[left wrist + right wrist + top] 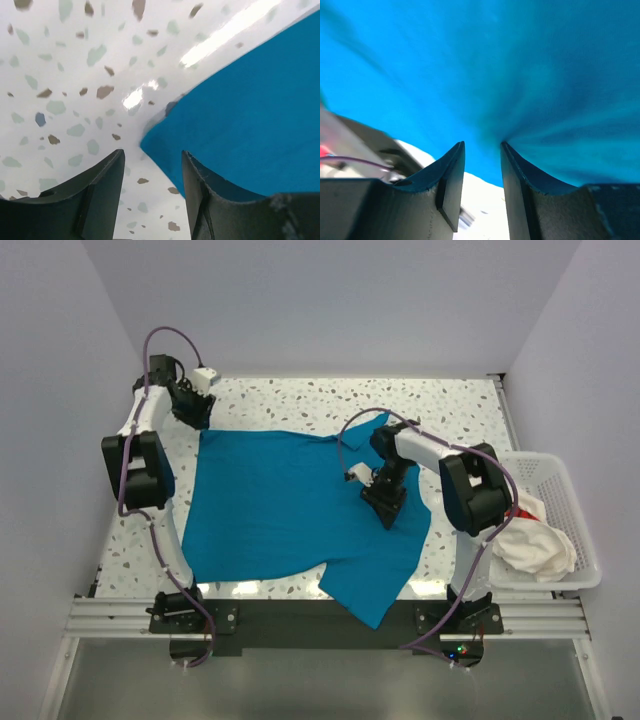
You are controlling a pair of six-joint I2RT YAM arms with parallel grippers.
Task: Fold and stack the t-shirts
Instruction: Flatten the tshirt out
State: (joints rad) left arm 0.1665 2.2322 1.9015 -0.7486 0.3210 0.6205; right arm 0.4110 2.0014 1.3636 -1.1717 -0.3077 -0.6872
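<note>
The teal-blue t-shirt (280, 500) lies spread flat on the speckled table, one sleeve hanging over the near edge. My left gripper (196, 415) is at its far left corner. In the left wrist view the left gripper (152, 160) is open, with the corner of the teal shirt (250, 100) lying between the fingertips. My right gripper (386, 508) points down onto the shirt's right side. In the right wrist view the right gripper (482, 145) has its jaws apart, tips against the teal shirt (520, 65), which wrinkles around them. The white shirt with red marks (535, 540) lies bunched in the basket.
A white mesh basket (560, 468) stands off the table's right edge beside the right arm. The speckled tabletop (300, 400) shows bare behind the shirt and along its left side. White walls close in the back and both sides.
</note>
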